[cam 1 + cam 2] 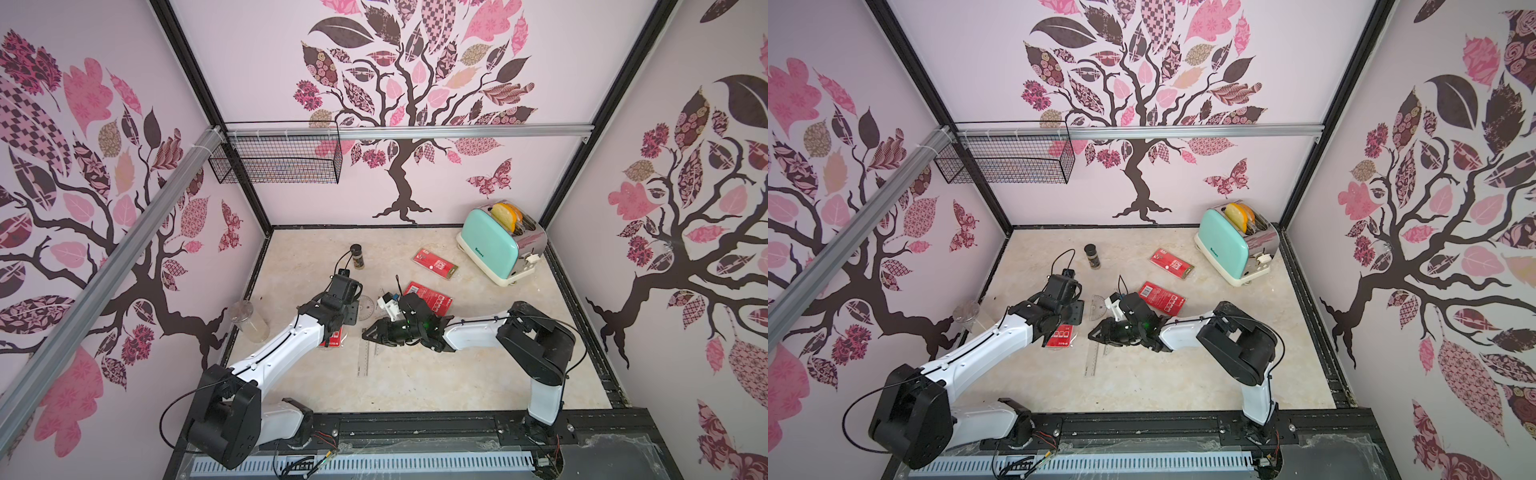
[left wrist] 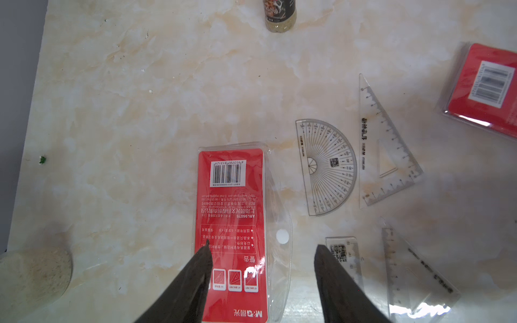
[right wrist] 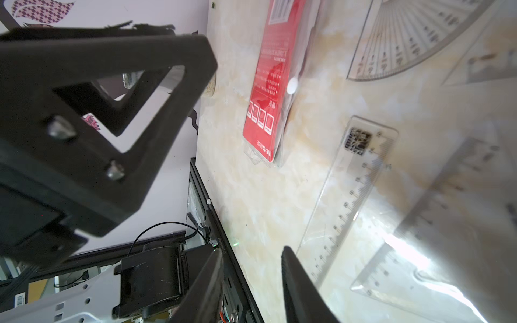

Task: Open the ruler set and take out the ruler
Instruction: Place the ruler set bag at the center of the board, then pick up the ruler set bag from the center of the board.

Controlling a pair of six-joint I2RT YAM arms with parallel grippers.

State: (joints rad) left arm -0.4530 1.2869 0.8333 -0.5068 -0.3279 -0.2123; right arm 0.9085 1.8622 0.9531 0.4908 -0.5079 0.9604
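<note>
The ruler set, a red card in a clear pouch (image 2: 232,212), lies flat on the table, partly under my left arm in both top views (image 1: 332,340) (image 1: 1061,336). My left gripper (image 2: 263,247) is open above its near end, one finger over the card, holding nothing. The clear straight ruler (image 3: 349,201) (image 1: 364,355) (image 1: 1092,359) lies loose on the table outside the pouch. My right gripper (image 3: 251,251) hovers low beside the ruler's end, open with nothing between its fingers.
A protractor (image 2: 327,167) and two clear set squares (image 2: 386,151) (image 2: 414,274) lie near the pouch. Two more red packs (image 1: 434,264) (image 1: 428,297), a spice jar (image 1: 357,255), a clear jar (image 1: 249,320) and a mint toaster (image 1: 498,245) stand around.
</note>
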